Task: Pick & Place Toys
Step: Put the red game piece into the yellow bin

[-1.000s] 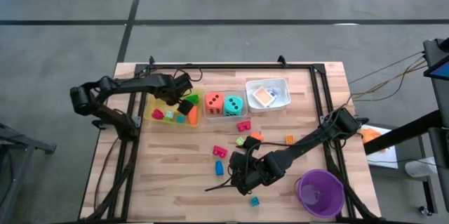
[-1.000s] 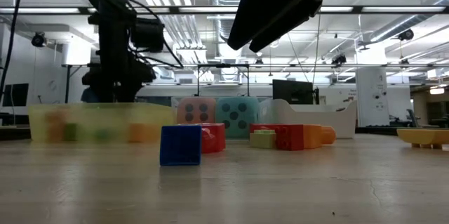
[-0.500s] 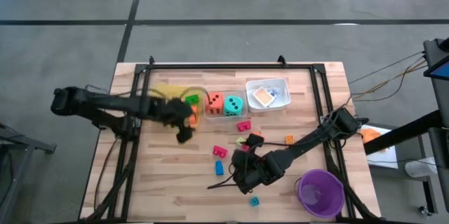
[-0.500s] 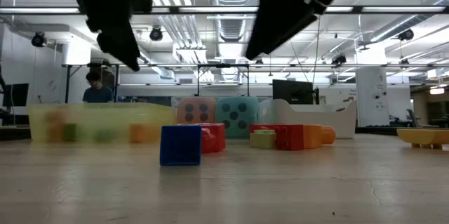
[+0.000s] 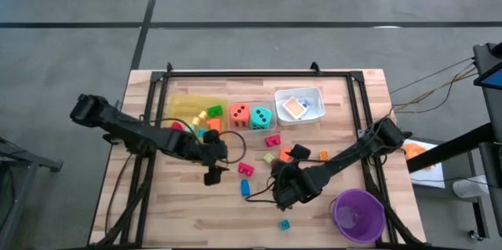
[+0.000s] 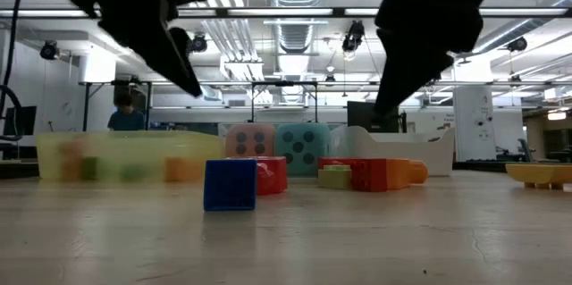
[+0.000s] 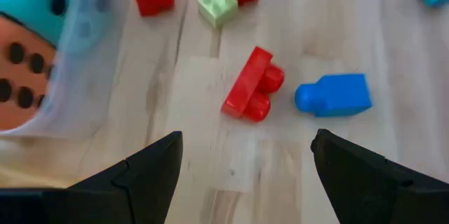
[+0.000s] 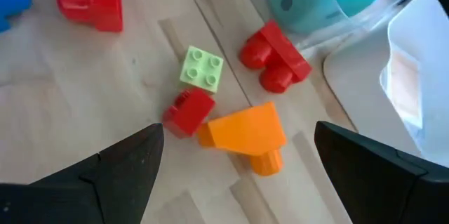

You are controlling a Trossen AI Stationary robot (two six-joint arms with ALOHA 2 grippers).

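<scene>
From above, the left gripper [image 5: 213,173] hangs over the wooden tabletop [image 5: 180,203] just in front of the yellow tray [image 5: 182,106], near a red block [image 5: 246,168] and a blue block [image 5: 245,188]; its fingers stand apart and hold nothing. The right gripper [image 5: 276,190] sits nearer the middle, close to an orange block, its fingers also apart and empty. An orange die [image 5: 239,114] and a teal die [image 5: 261,117] rest side by side in a clear tray [image 5: 233,128], and a white tray [image 5: 316,93] beside them holds small cards [image 5: 295,107]. At table height, a blue block [image 6: 230,184] stands in front of the others, with the dice behind it; both arms show only as dark shapes overhead. The left wrist view shows a red block [image 7: 251,86] just beside a blue block [image 7: 335,96], between the spread fingers [image 7: 151,171]. The right wrist view shows a light green block [image 8: 202,68], a small red block [image 8: 189,110] and an orange block [image 8: 247,134] close together, the last two touching.
</scene>
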